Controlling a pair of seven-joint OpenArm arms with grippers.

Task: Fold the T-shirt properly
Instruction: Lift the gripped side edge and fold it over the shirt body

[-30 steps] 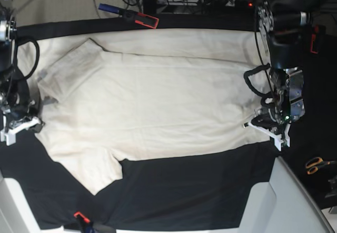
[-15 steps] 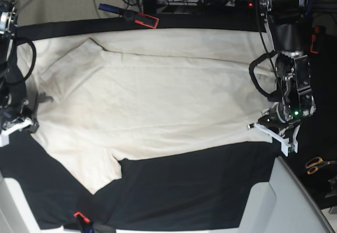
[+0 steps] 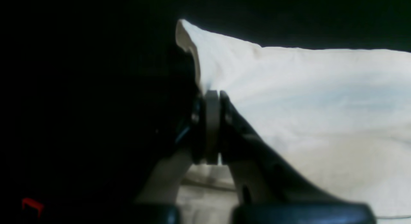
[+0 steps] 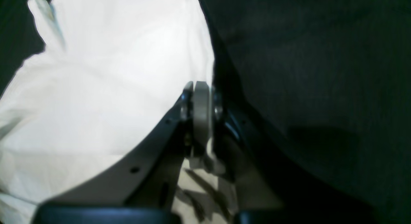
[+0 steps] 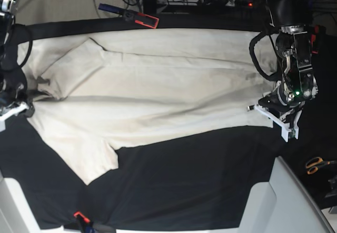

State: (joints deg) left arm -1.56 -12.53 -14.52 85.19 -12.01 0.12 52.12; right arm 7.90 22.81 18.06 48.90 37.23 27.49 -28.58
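Since a second ago we've dragged the lower edge of the shirt up the bench, so it's stretched taut between us with more black cloth bare below. Both the left end effector and the right end effector are pinched tight on the shirt's edge, one at each end. Pull any harder or unevenly and we reckon the fabric slips out or creases crooked; no containers here.

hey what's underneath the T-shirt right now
The T-shirt lies spread on the black table cloth, which shows around its edges. Whatever sits beneath the middle of the shirt is covered, so I cannot tell.
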